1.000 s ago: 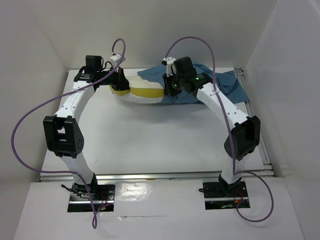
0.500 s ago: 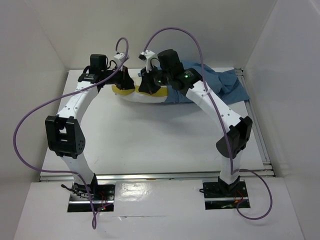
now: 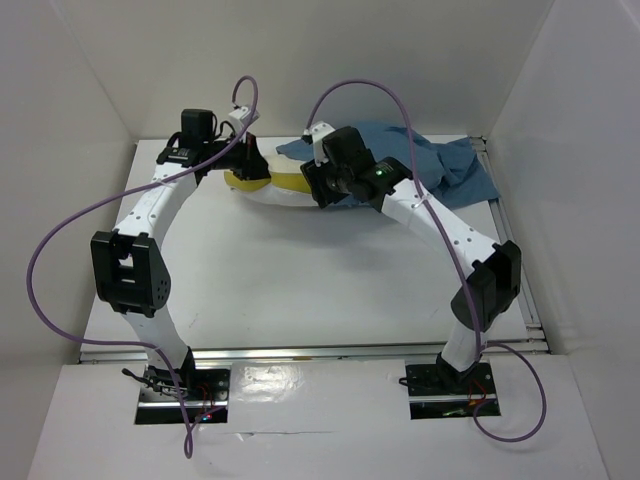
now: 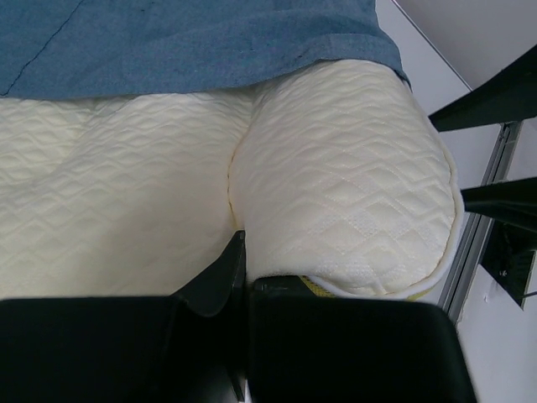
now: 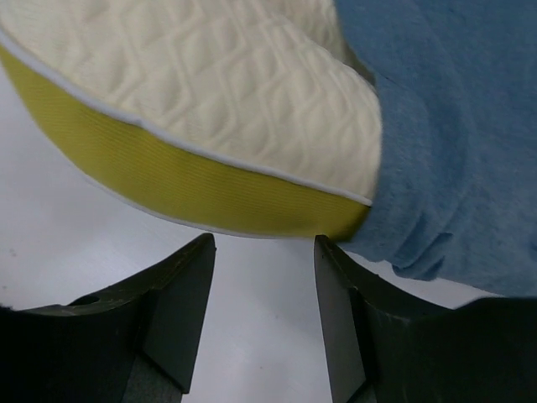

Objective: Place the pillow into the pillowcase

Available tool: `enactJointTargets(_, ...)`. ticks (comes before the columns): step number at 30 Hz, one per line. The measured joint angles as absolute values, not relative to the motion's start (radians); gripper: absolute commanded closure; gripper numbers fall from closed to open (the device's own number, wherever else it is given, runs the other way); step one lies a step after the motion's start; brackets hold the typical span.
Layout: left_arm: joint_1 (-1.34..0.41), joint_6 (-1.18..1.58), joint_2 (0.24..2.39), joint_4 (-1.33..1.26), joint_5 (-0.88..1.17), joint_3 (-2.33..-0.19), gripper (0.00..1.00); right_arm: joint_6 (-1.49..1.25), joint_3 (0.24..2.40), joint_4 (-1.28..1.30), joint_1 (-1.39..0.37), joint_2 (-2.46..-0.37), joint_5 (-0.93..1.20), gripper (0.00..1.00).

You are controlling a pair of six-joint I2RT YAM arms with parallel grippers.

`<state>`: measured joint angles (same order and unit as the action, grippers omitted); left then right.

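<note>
The cream quilted pillow (image 3: 280,186) with a yellow edge lies at the back of the table, its right part inside the dusty-blue pillowcase (image 3: 450,165). My left gripper (image 3: 247,165) is at the pillow's left end. In the left wrist view the gripper (image 4: 243,260) is shut, pinching the pillow (image 4: 336,193) at a crease by its piped edge, with the pillowcase (image 4: 185,42) covering the far side. My right gripper (image 5: 264,252) stands open over bare table, just short of the pillow's yellow side (image 5: 210,189). The pillowcase hem (image 5: 453,126) wraps the pillow on the right.
White walls enclose the white table (image 3: 300,280) on three sides. A metal rail (image 3: 522,280) runs along the right edge, close to the pillowcase's far corner. The right arm (image 3: 440,225) reaches diagonally across the table's right half.
The right gripper swept left along the pillow with the pillowcase edge, then opened, let go and drew back a little to the right. The left gripper stayed shut in place.
</note>
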<state>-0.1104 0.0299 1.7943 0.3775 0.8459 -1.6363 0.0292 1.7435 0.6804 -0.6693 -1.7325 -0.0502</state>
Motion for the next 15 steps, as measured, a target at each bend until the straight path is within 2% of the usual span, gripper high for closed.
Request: enactJointTargets(15,-0.113,0.003,1.789,0.399,0.845,-1.636,1.00,0.088,1.654,0.597,-0.568,-1.727,-0.148,0.44)
